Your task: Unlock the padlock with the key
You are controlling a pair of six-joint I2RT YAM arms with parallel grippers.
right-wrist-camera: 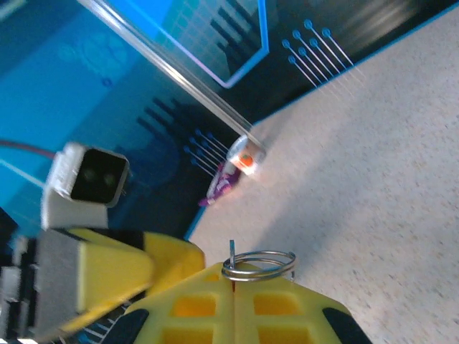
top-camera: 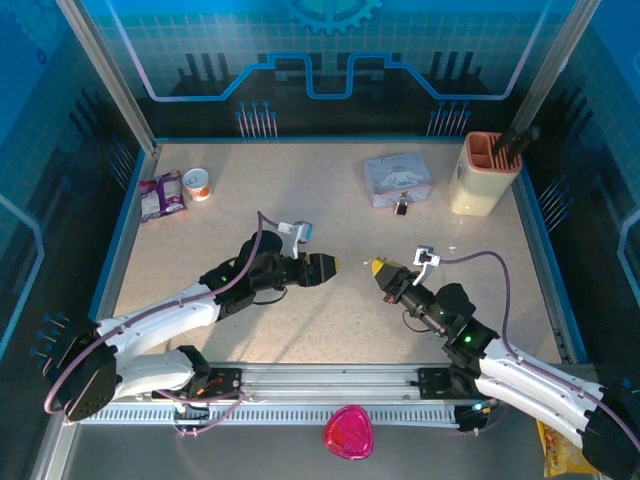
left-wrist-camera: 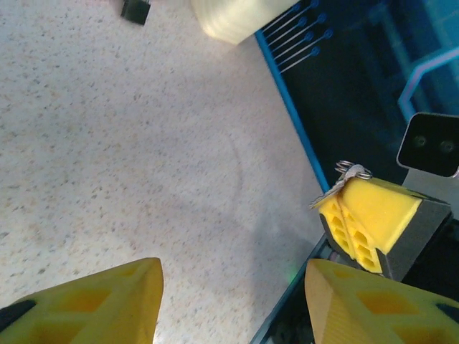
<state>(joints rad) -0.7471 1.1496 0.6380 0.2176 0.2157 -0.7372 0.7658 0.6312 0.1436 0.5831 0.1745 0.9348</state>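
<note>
Mid-desk: left end effector (top-camera: pixel 328 266) spread wide, nothing between its fingers, facing the right end effector (top-camera: pixel 381 268); near each other, not touching. The right one is pressed together on the key (right-wrist-camera: pixel 232 251), held edge-on at the very fingertips, with the split ring (right-wrist-camera: pixel 247 276) standing above them.

Farther back: padlock (top-camera: pixel 401 208) hangs from the front clasp of the pale tin (top-camera: pixel 398 178); nothing else restrains it.

Risks (judgement):
- The shallow tip grip could let the key twist or slip under insertion load.
- An unheld padlock would likely swing against the tin when pushed.
- The keyway is tiny, so a small misalignment could jam it.
</note>
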